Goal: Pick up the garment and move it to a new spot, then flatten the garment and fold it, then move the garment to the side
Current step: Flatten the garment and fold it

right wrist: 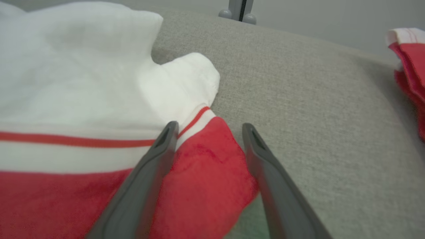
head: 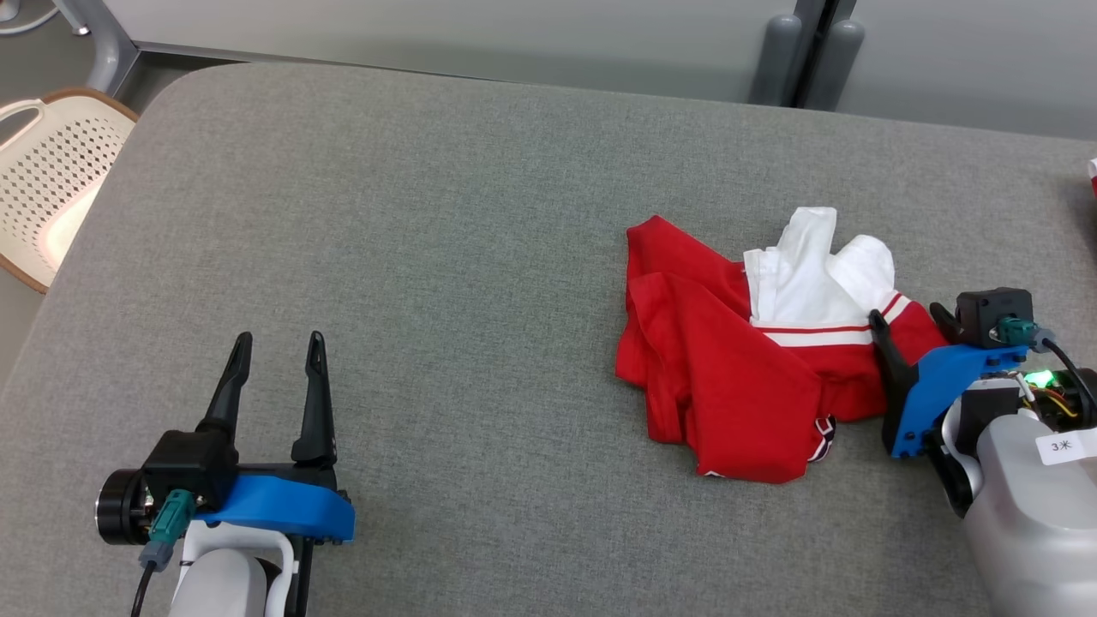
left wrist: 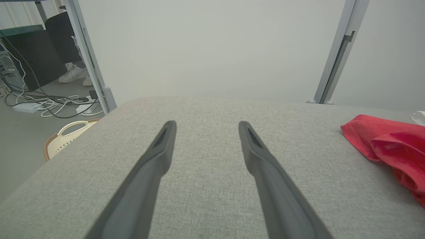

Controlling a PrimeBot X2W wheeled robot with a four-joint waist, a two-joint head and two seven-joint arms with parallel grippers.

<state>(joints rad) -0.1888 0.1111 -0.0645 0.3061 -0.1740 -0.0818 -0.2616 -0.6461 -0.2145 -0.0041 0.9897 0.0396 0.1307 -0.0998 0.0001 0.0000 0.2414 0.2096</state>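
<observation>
The garment (head: 746, 360) is a crumpled red top with a white panel and a red-striped band, lying right of centre on the grey padded table (head: 428, 257). My right gripper (head: 907, 315) is open at the garment's right edge. In the right wrist view, a fold of the garment's red cloth (right wrist: 206, 166) lies between the spread fingers of the right gripper (right wrist: 209, 126), with the white part (right wrist: 83, 76) further left. My left gripper (head: 280, 338) is open above bare table at the lower left, well apart from the garment. In the left wrist view, the left gripper (left wrist: 206, 123) holds nothing and the garment (left wrist: 388, 146) lies at the right.
A cream perforated basket (head: 51, 180) stands off the table's left edge. Another red and white cloth (right wrist: 408, 66) lies at the table's far right edge. Grey partition posts (head: 806, 60) rise behind the table. A person's shoes (left wrist: 73, 74) and floor cables (left wrist: 49, 103) lie beyond the left corner.
</observation>
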